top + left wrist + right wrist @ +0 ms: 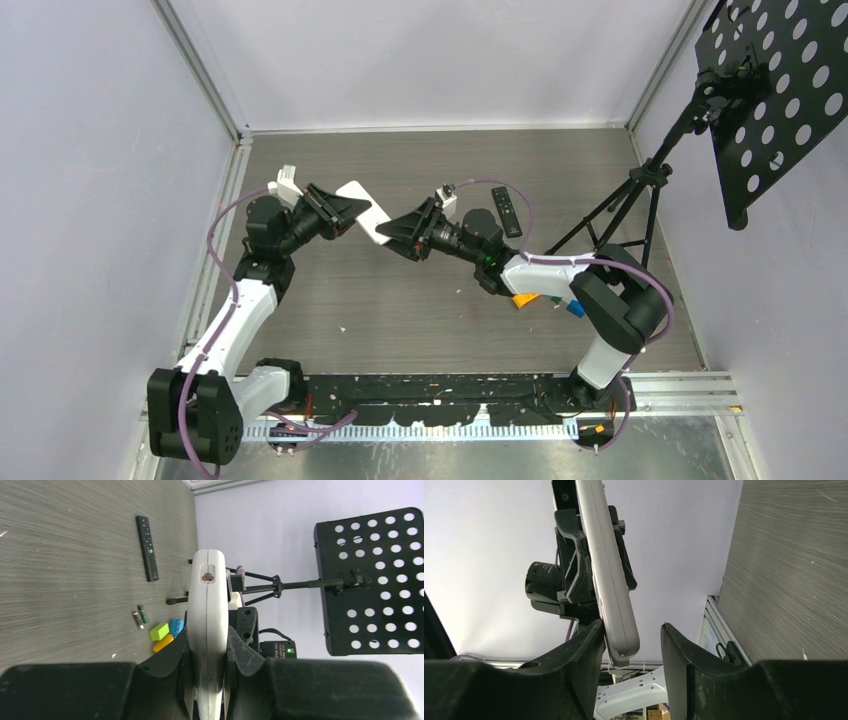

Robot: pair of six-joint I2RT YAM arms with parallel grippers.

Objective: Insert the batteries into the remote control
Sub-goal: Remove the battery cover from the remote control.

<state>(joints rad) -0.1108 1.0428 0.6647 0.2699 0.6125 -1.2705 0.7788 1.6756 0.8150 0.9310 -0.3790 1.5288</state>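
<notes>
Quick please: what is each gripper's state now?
Left gripper: closed on the white remote.
Right gripper: open, fingers either side of the remote's end.

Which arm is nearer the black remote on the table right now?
Right. The right arm has its wrist just left of the black remote in the top view. The left gripper is farther left, shut on the white remote.

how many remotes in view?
2. White remote clamped in the left tool, free end inside the open right tool. Black remote flat on the table, far side, right of centre. None look hidden.
</notes>
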